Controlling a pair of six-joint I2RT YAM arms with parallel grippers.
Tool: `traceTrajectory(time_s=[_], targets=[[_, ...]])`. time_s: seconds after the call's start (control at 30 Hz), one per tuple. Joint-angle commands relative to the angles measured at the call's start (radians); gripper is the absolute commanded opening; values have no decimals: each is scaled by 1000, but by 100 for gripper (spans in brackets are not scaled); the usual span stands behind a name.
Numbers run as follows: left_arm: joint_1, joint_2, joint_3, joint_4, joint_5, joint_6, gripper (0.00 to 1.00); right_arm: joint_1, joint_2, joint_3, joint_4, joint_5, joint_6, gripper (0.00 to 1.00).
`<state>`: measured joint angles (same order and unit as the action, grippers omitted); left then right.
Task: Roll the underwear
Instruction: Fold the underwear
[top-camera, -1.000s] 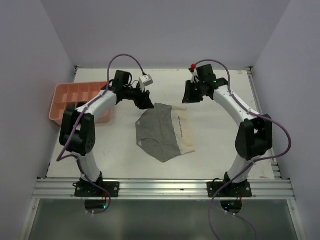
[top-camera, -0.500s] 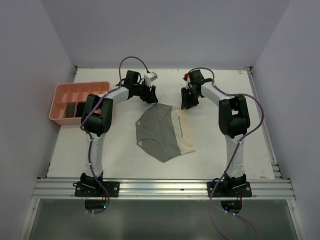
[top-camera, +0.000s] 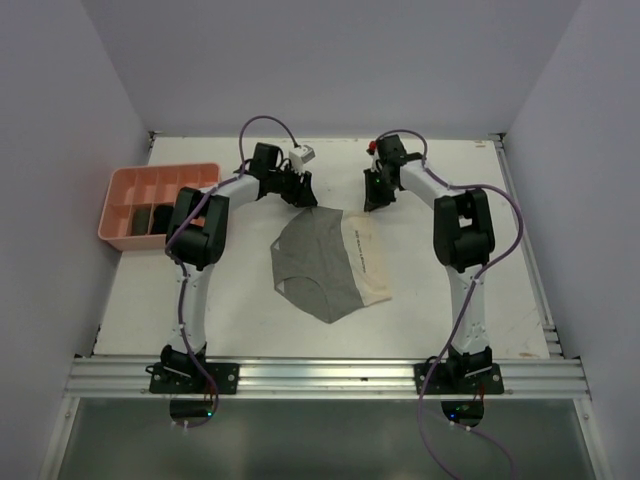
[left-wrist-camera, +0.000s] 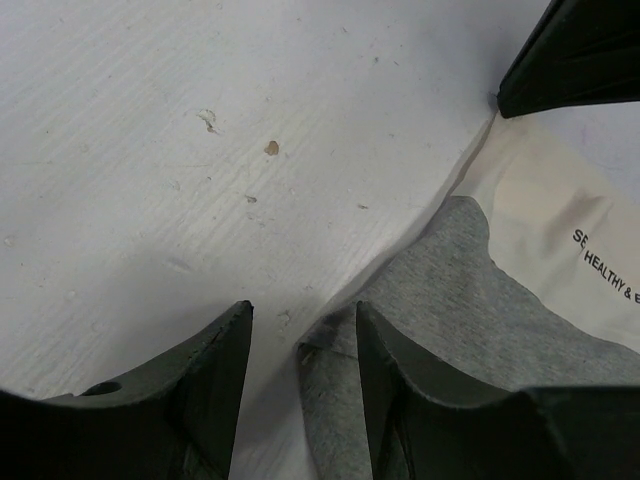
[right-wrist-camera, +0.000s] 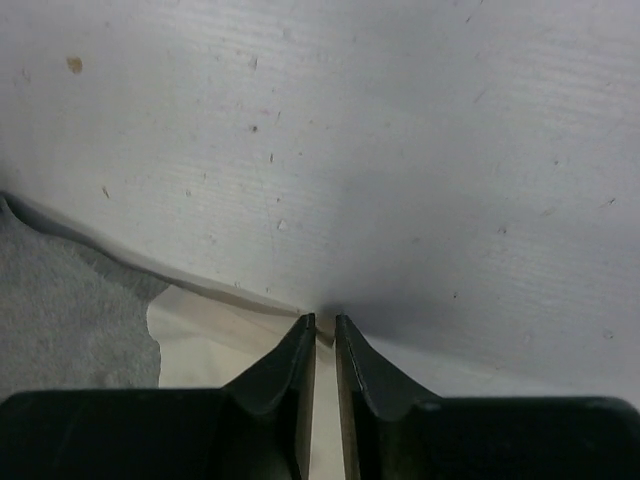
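One piece of underwear (top-camera: 322, 265), grey with a cream waistband, lies flat in the middle of the table. My left gripper (top-camera: 302, 192) is at its far left corner. In the left wrist view the grey corner (left-wrist-camera: 330, 350) lies between the open jaws of the left gripper (left-wrist-camera: 300, 315), against the right finger (left-wrist-camera: 400, 385). My right gripper (top-camera: 374, 197) is at the far right corner. In the right wrist view the right gripper (right-wrist-camera: 325, 322) is pinched shut on the cream waistband corner (right-wrist-camera: 200, 340).
A pink compartment tray (top-camera: 128, 187) stands at the left edge of the table, with dark pieces in its near compartments. The right gripper's finger (left-wrist-camera: 580, 45) shows at the top right of the left wrist view. White walls close in the table's sides and back.
Both arms have reached out and lowered to the far corners of the underwear. The right jaws have closed on the cream corner. The underwear has not shifted.
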<state>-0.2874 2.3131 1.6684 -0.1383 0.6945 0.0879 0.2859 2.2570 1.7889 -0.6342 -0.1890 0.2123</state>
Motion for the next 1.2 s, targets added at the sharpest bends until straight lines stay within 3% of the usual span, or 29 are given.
traceTrajectory(time_s=[0.0, 0.27, 0.47, 0.57, 0.7, 0.9, 1.17], targets=[[5, 23, 24, -4, -18, -5, 50, -13, 13, 86, 22, 66, 67, 19], [5, 34, 24, -17, -35, 4, 47, -25, -7, 130, 4, 86, 78, 32], [7, 40, 51, -90, 6, 59, 43, -27, -19, 116, -18, -75, -42, 36], [10, 20, 30, -113, 19, 88, 44, -27, -57, 64, -29, -104, -114, 39], [13, 12, 19, -148, 40, 99, 47, -27, -126, -54, 94, -130, -183, 46], [14, 25, 37, -176, 51, 104, 47, -27, -113, -79, 114, -170, -326, 47], [14, 66, 82, -207, 53, 93, 44, -27, -39, -43, 176, -199, -347, 45]])
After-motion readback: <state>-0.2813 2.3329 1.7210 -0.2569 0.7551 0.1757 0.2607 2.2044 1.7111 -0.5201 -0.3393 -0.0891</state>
